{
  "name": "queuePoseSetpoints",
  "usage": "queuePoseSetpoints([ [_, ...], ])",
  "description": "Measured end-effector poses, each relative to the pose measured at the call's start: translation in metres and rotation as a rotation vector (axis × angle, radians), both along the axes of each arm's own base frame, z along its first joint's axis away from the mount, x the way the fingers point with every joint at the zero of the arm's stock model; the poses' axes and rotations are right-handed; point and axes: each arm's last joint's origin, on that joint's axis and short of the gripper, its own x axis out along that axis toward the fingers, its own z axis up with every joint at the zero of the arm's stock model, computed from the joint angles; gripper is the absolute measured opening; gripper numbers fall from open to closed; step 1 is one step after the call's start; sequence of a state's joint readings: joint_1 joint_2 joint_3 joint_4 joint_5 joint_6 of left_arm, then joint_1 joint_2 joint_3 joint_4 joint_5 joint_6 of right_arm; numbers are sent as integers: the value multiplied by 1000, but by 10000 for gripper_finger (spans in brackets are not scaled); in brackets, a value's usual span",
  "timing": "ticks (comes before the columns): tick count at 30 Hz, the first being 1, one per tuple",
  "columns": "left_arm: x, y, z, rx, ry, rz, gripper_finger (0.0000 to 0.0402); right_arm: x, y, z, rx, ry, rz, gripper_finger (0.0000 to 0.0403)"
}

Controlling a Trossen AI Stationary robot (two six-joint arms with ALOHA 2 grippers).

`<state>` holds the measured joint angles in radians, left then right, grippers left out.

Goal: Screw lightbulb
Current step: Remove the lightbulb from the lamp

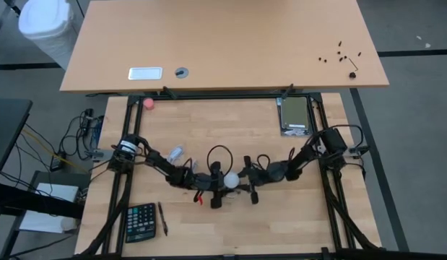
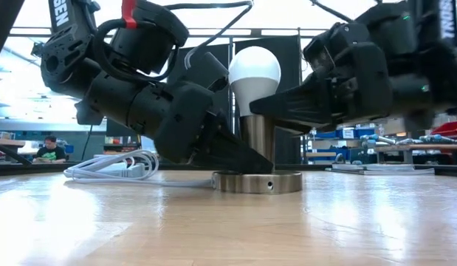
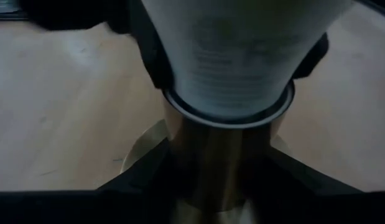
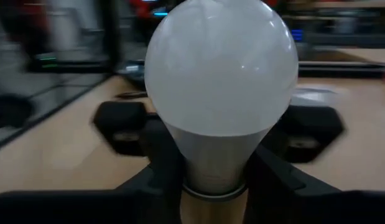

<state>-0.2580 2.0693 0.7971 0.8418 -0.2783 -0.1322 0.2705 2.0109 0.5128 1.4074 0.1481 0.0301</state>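
The white lightbulb (image 2: pixel 254 70) stands upright, its base in the top of a metal socket post (image 2: pixel 256 137) that rises from a round silvery disc (image 2: pixel 259 182) on the table's middle. The bulb also shows in the high view (image 1: pixel 229 178) and the right wrist view (image 4: pixel 220 68). My left gripper (image 1: pixel 212 185) comes from the table's left and is shut on the post low down. My right gripper (image 1: pixel 244 178) comes from the right and is shut on the bulb's neck. My left gripper pinches the metal post (image 3: pixel 223 168) between its two fingers (image 3: pixel 148 177), below the bulb's base and just above the disc. The fingers slant down from the table's left. The post stands upright with its disc flat on the table. My right gripper pinches the bulb's tapered neck (image 4: pixel 211 158) between its two fingers (image 4: pixel 276 174), below the globe and above the post's rim. The fingers come nearly level from the table's right. The bulb stands upright in the post.
A white cord (image 2: pixel 114 168) lies coiled left of the disc. A calculator (image 1: pixel 140 221) and a pen (image 1: pixel 163 218) lie at the near left, a grey box (image 1: pixel 294 115) at the far right, a pink ball (image 1: pixel 149 103) at the far left. A person (image 2: pixel 48 150) sits far behind.
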Motion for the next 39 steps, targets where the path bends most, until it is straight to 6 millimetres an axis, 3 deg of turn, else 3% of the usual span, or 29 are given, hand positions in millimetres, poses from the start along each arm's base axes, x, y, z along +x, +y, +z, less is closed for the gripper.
queuePoseSetpoints([
  [8, 1, -2, 1, -8, -6, -22, 196, 8, -35, 1, 36, 0, 305, 153],
  [13, 1, -1, 1, -9, -11, -9, 196, 9, -43, 1, 94, 18, 291, 165],
  [17, 1, -1, 1, -3, -10, -1, 196, 9, -40, 2, 120, 18, 273, 198],
  [23, 1, 0, 1, 2, -7, 3, 196, 6, -15, 10, 81, 6, 140, 245],
  [32, 1, 0, 1, 0, -8, 2, 196, -9, 36, 22, 7, 17, -243, 255],
  [39, 1, 0, 0, -5, -5, 2, 196, 9, 64, 20, 79, 74, -444, 255],
])
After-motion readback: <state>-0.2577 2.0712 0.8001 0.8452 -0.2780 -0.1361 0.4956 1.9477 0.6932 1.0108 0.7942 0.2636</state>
